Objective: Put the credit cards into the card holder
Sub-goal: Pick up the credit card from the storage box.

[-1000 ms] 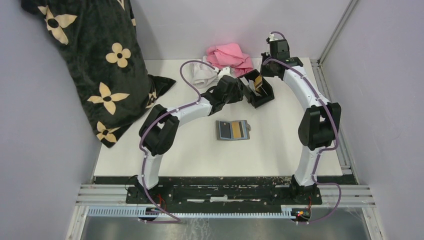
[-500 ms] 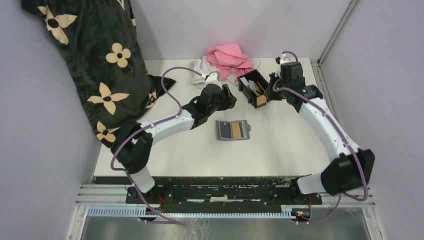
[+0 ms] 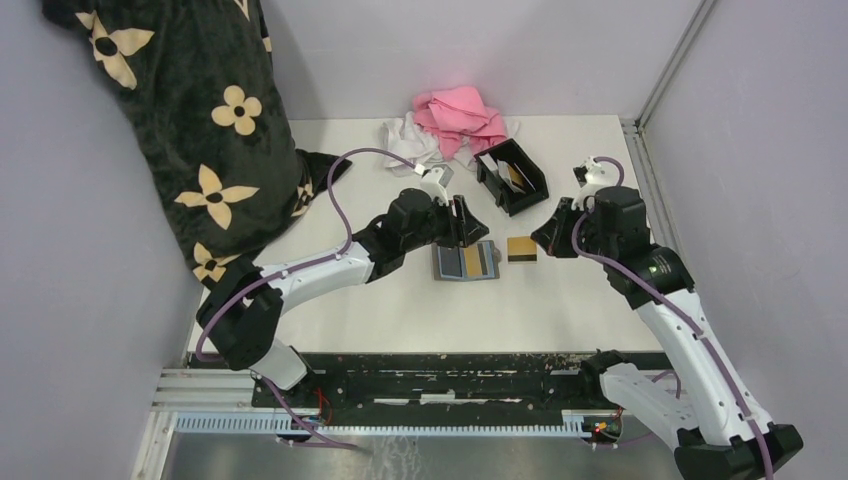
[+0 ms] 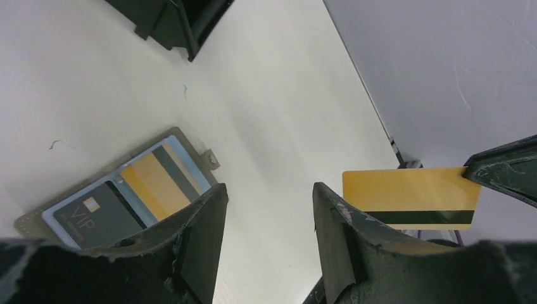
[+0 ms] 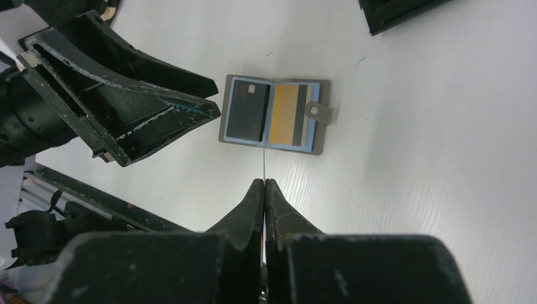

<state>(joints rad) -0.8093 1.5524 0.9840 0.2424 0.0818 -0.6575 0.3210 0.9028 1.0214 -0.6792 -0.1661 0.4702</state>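
1. A thin tan credit card with a black magnetic stripe (image 3: 520,248) is held off the white table. The right gripper (image 5: 263,185) pinches its right short edge, fingers clenched flat on it.
2. The card's long axis runs left to right across the overhead view. Its free short edge points toward the left arm and the stripe lies along the near long edge. The right wrist camera sees the card edge-on, as a hairline.
3. The small black plastic open-topped card holder (image 3: 512,178) sits farther back on the table, set on a diagonal and apart from the held card. A pale sliver and a tan sliver show inside it.
4. Just left of the held card lies a flat grey folding wallet (image 3: 465,262), spread open. Its blue pockets hold a dark card marked VIP (image 4: 95,215) and a second tan card (image 4: 158,182).
5. The left gripper (image 4: 266,215) hovers over the wallet's far edge, jaws spread, grasping nothing.
6. Bare white tabletop (image 3: 400,310) lies on the near side of the wallet, and the right gripper and its arm fill the space to the right of the held card as far as the table's right edge.
7. Behind the holder, a crumpled pink cloth (image 3: 460,110) and a white cloth (image 3: 408,142) crowd the back edge. A black blanket with cream flowers (image 3: 190,130) drapes the far-left corner.
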